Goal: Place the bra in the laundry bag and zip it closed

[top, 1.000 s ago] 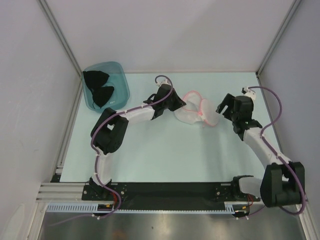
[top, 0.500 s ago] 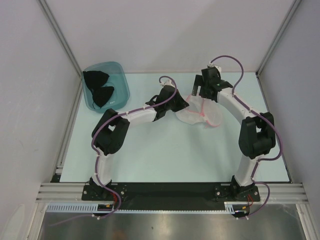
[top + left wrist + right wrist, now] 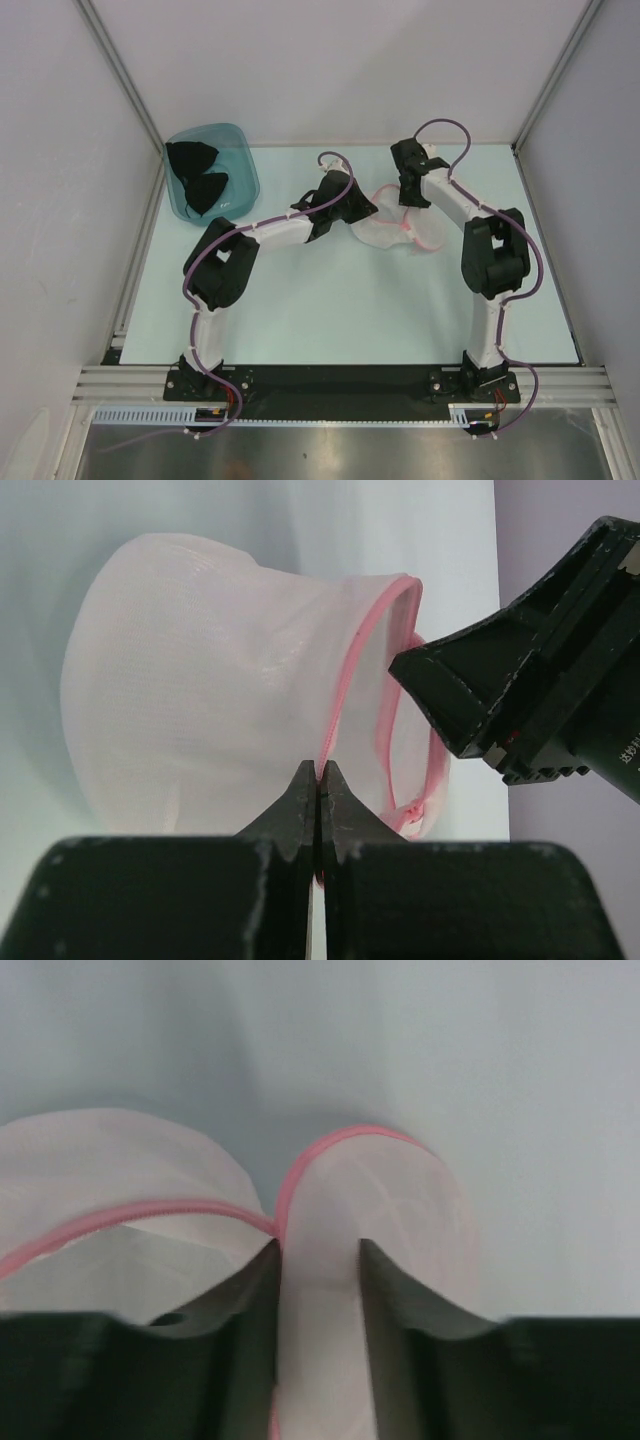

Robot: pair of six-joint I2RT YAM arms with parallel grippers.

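From above, the bag (image 3: 395,228) lies on the counter (image 3: 330,300) as two open domes edged with pink trim (image 3: 402,230); the bra (image 3: 198,175) sits in a teal tub (image 3: 240,165) well to the left of the bag and farther back, not yet picked up, so the step in hand looks to be opening and steadying the bag, early in the task; the left jaws meet the bag at its left edge and the right jaws sit over its far side; in the left wrist view the left jaws are pressed fully together on the trim at the bag's near rim, pinching it with a little mesh, and the black body of the right arm (image 3: 530,690) hangs just right of the bag's mouth; in the right wrist view the right jaws stand partly apart and grip nothing, with the rim of one dome curving up between them and mesh spread under both tips; to do this well, I judge the right jaws should close on the trim itself rather than on loose mesh, which would likely slip or bunch; the two grips should then draw apart gently, so the mouth opens wide and faces up without dragging the light bag across the counter; the left pinch should not loosen until the mouth holds its shape.
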